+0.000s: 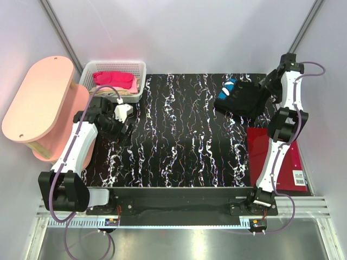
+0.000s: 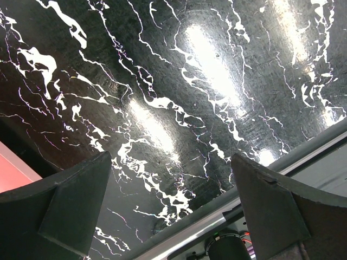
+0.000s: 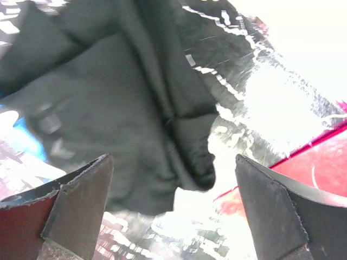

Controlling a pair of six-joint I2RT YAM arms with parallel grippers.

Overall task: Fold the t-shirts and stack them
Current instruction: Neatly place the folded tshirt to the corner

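Two jaw pairs spread wide, nothing held. My left gripper (image 2: pixel 172 203) hangs over black white-streaked marbled surface (image 1: pixel 179 141); my right gripper (image 3: pixel 173 211) over crumpled black t-shirt with white-blue print (image 1: pixel 245 101), far right. White plastic mesh basket (image 1: pixel 116 64), far left, holds bright pink t-shirt (image 1: pixel 113 79).

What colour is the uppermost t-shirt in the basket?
Bright pink t-shirt; clearest in the top external view.

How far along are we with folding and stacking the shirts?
Early on. The black shirt lies in a compact bundle at the far right of the table; whether neatly folded, I cannot tell. Nothing is held: the right pincer hangs open above it, the left pincer open over bare table. The pink shirt sits crumpled in the basket; no stack shows.
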